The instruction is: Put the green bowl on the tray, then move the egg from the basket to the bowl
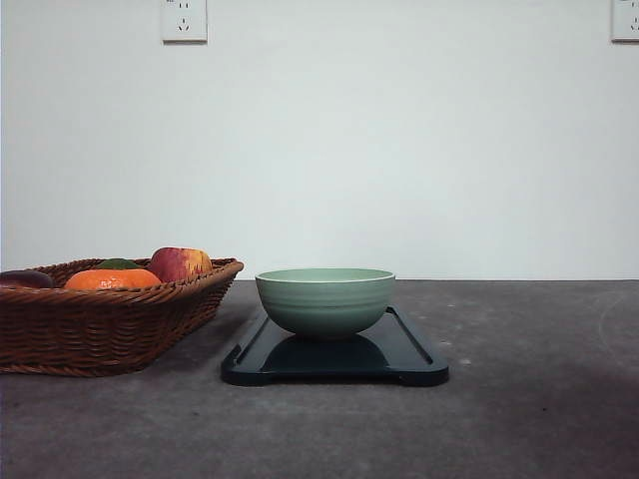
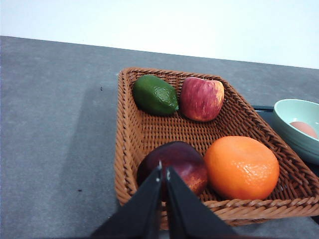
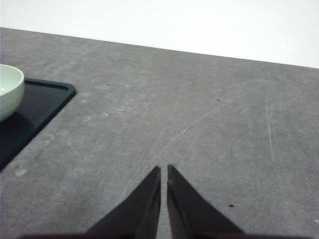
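- We see the left gripper (image 2: pixel 163 172) with its two dark fingers drawn together to a thin slit, nothing between them, hanging over the near rim of the basket (image 2: pixel 127 149).
- We see the right gripper (image 3: pixel 163 172) pinched just as narrow and empty, above bare table well to the right of the tray (image 3: pixel 47 99).
- In the basket we count four pieces of fruit: one dark red fruit (image 2: pixel 177 167) nearest the left fingers, one orange (image 2: pixel 241 167) just beside it, one green lime (image 2: pixel 154 94) and one red-yellow apple (image 2: pixel 202 98) at the far end, touching each other.
- We count one green bowl (image 1: pixel 325 299), upright on the tray, which lies just right of the basket.
- We count one egg (image 2: pixel 304 128), lying inside the bowl.
- The table (image 1: pixel 529 399) is a matte dark grey surface, mottled, with faint pale scuffs and curved scratches on the right side.
- Behind the table stands a plain white wall (image 1: pixel 399 150); we count two white wall sockets, one at the upper left (image 1: pixel 185 20) and one at the upper right edge (image 1: pixel 626 20).
- We can read no writing or brand on anything.
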